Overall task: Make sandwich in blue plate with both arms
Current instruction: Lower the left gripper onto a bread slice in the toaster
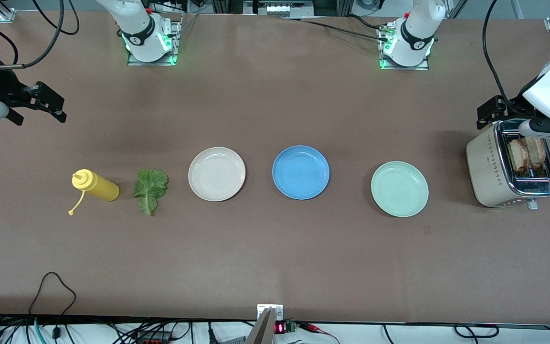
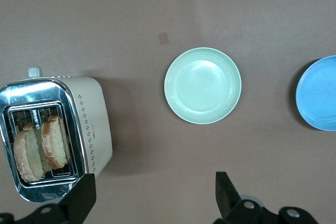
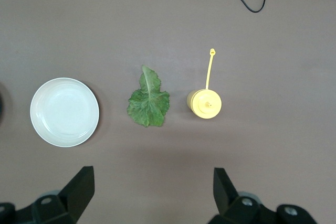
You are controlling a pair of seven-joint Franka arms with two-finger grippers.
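Blue plate (image 1: pixel 301 172): we see it bare on the table, in the middle of a row of three plates, between the cream-white plate (image 1: pixel 216 173) and the mint-green plate (image 1: pixel 399 188).

Bread slices (image 1: pixel 526 154): two toasted slices stand upright in the slots of the toaster (image 1: pixel 490 167), which sits at the left arm's end of the table, beside the mint-green plate. In the left wrist view we see them side by side, crusts up – one per slot.

Lettuce leaf (image 1: pixel 150 189): flat on the table, between the cream-white plate and the yellow squeeze bottle (image 1: pixel 96 186), touching neither.

Yellow squeeze bottle: toward the right arm's end of the table, its cap hanging on a thin strap beside it.

Left gripper (image 2: pixel 152 198): in the air over the table just beside the toaster, fingers (image 2: pixel 226 195) spread wide and holding nothing – we see bare table between them in the left wrist view.

Right gripper (image 3: pixel 152 192): up in the air at the right arm's end of the table, over the bare surface near the lettuce leaf and bottle; its fingers (image 3: pixel 224 190) stand wide apart, with nothing in them.

Sandwich: not yet assembled – we find bread, leaf and blue plate well apart from one another.
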